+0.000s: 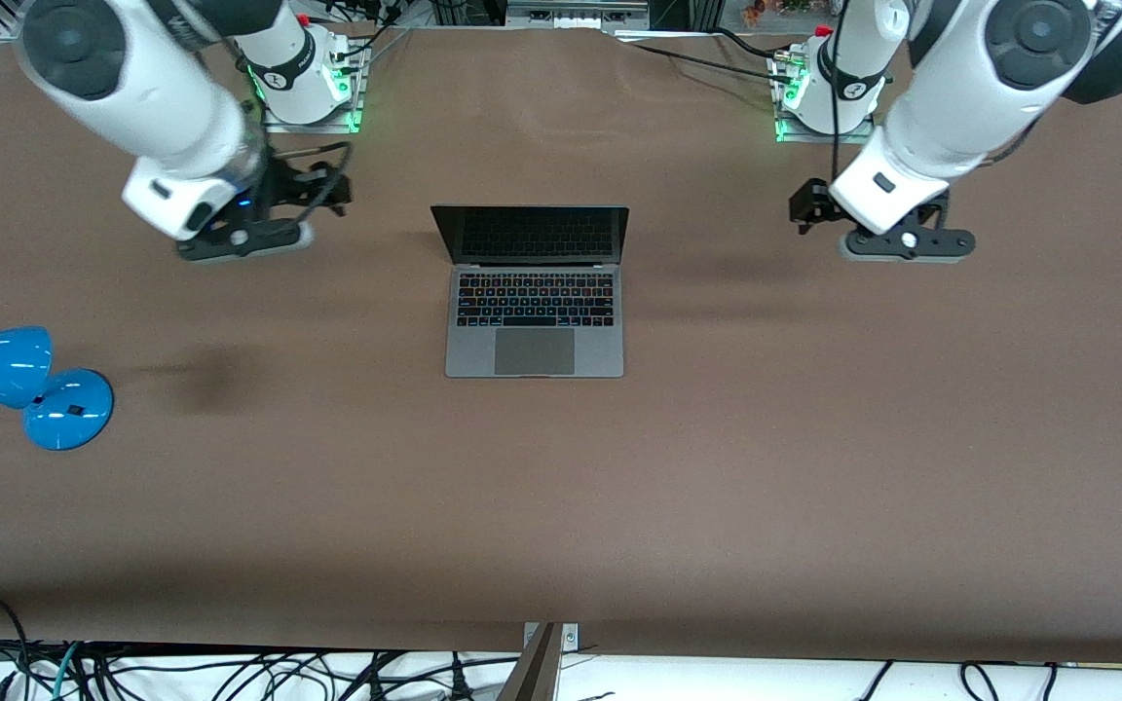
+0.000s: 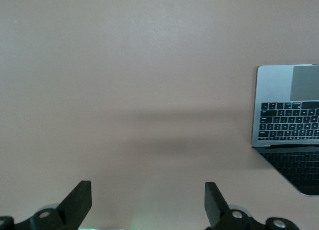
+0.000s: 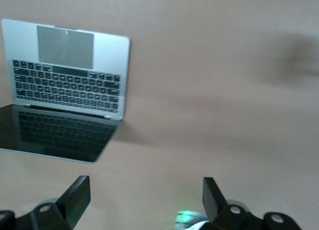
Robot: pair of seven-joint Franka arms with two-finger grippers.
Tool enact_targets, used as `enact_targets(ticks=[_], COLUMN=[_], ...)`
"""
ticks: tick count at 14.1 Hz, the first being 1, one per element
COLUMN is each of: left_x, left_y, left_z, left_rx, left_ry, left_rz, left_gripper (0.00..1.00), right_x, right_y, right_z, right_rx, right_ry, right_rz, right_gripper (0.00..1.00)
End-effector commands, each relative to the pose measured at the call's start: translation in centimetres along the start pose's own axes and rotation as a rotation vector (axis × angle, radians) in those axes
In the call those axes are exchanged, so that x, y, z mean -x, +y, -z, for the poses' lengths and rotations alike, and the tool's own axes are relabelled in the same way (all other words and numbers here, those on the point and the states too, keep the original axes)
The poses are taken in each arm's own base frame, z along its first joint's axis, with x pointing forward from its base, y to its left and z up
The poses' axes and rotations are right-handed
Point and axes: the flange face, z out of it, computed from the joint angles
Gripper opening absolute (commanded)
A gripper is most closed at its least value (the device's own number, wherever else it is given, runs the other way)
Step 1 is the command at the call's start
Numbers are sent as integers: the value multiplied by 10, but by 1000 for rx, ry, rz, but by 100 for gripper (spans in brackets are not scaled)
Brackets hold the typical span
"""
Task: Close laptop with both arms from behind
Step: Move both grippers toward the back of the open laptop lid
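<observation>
Brown table [image 1: 561, 506] bears open laptop [image 1: 534, 321], blue lamp [image 1: 25, 385].

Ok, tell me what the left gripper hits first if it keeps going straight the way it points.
Probably only the bare table. The left gripper points down with open fingers, and the laptop sits off to one side of its line, though depth is unclear.

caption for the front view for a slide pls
Open slim grey metal laptop mid-table on brown cloth, the left gripper and right gripper open over bare table either side.
</observation>
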Motion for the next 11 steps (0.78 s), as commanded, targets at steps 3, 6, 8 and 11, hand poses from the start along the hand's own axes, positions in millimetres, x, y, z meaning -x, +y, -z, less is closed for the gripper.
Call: enact_targets(ticks=[3,6,8,11], left_x=[20,36,45,58], left_y=[43,79,98,122], left_z=[-11,-19,-28,-43], left_rx=[94,77,66,63], left_ry=[-89,-101,-116,-119], left_rz=[111,145,165,208], left_gripper=[100,100,99,94], right_x=[12,22,29,41], right_y=[-61,-86,-99,-119], right_z=[-36,-70,-91,-110], right_rx=[-120,-129,-164,-155], right_ry=[-110,-189,-258,-298], right_rz=[-51,-84,-143,-112], right_gripper=[99,83,66,35])
